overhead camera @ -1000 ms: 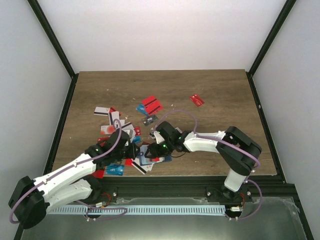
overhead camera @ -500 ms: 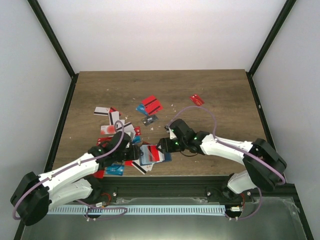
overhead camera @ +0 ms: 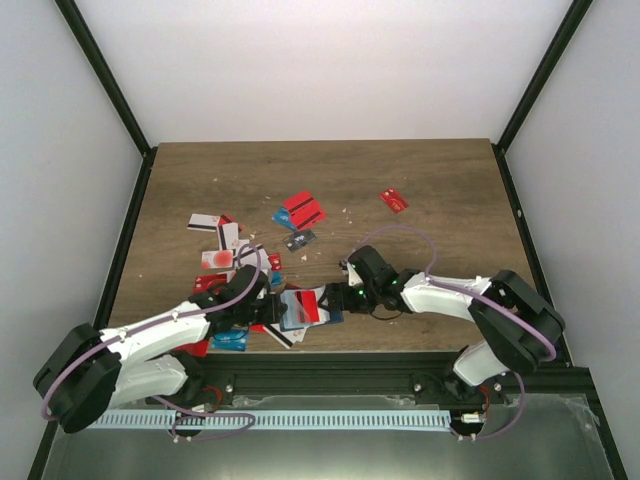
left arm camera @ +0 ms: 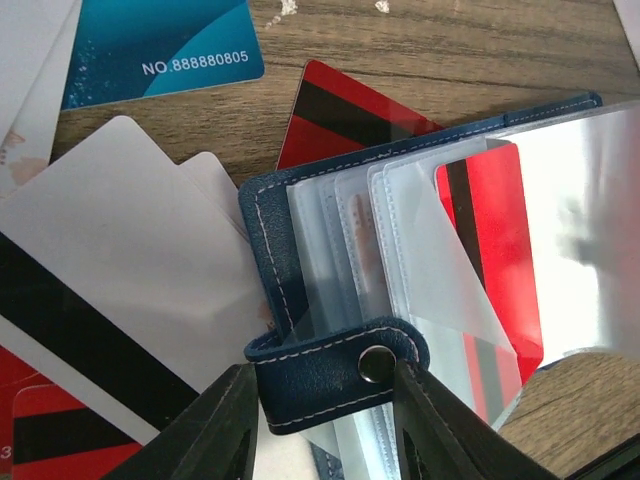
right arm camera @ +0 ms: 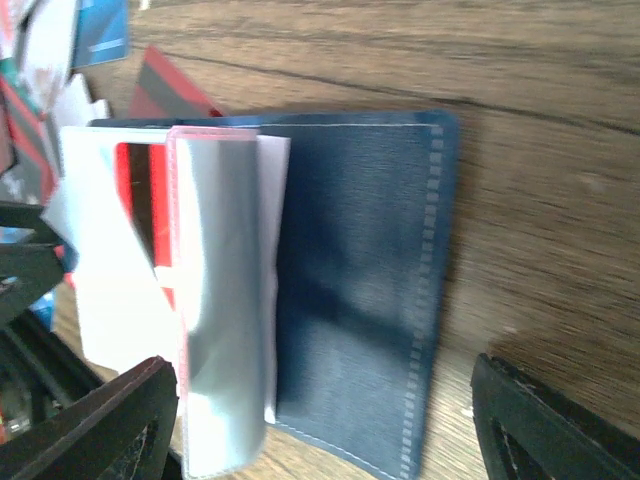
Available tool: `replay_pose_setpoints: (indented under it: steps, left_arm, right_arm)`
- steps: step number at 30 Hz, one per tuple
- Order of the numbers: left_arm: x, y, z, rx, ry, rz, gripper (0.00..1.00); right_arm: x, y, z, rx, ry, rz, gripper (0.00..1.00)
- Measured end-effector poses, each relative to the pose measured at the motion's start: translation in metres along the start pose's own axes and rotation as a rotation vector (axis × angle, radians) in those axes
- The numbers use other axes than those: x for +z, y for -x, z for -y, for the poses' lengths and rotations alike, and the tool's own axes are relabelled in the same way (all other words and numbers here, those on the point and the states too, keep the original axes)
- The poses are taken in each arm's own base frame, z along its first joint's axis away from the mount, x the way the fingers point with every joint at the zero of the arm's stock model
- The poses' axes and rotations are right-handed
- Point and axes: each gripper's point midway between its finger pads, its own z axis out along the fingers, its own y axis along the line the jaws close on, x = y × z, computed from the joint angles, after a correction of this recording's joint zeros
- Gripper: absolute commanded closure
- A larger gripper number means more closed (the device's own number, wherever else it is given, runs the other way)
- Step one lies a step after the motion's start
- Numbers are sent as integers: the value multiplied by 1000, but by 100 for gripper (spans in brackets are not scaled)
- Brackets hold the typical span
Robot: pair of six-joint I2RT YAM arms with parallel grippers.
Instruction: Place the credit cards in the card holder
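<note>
- left gripper [left arm camera: 322,378]: fingers [left arm camera: 228,430] narrow, one at each end of the tab clasp [left arm camera: 340,365]. Cannot tell whether they pinch it or only flank it.
- right gripper [right arm camera: 320,385]: fingers spread wide, gripping nothing. Navy cover lies in the gap between them.
- card holder [overhead camera: 305,308]: lies open on the table [overhead camera: 450,190] near the front edge, between the two grippers, left gripper at its left end and right gripper at its right.
- clear sleeves [left arm camera: 420,230] fanned out. A red card [left arm camera: 505,250] with a black stripe sits in one of them.
- at the holder's left side: white striped card [left arm camera: 110,270] just beside it, another red striped card [left arm camera: 340,110] partly under its edge, teal numbered card [left arm camera: 160,45] just past that.
- farther left: loose scatter of cards [overhead camera: 222,245], white and red.
- mid-table: dark grey card [overhead camera: 299,240], then a red striped pair [overhead camera: 303,210] just beyond it.
- far right: lone red card [overhead camera: 394,200], well apart from the others.
</note>
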Motion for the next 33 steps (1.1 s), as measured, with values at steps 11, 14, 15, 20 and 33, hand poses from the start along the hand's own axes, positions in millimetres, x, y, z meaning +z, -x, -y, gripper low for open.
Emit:
replay_pose_setpoints:
  steps: [11,14,15,20,33]
  left_arm:
    - [8,-2,-5,2,7,0,70]
    - [9,-1,-5,2,-3,7,71]
    - [9,-1,-5,2,-5,9,71]
    - [10,-1,-4,3,-13,12,71]
    - [12,-1,2,5,-46,12,75]
  right_arm:
    - [3,-6,-18,30,195,-44,19]
    - [1,-8,-25,22,235,-59,20]
    - [1,-8,-28,19,248,-63,20]
    - [-3,-8,-37,4,290,-66,21]
    - [-19,-5,-58,-47,379,-54,23]
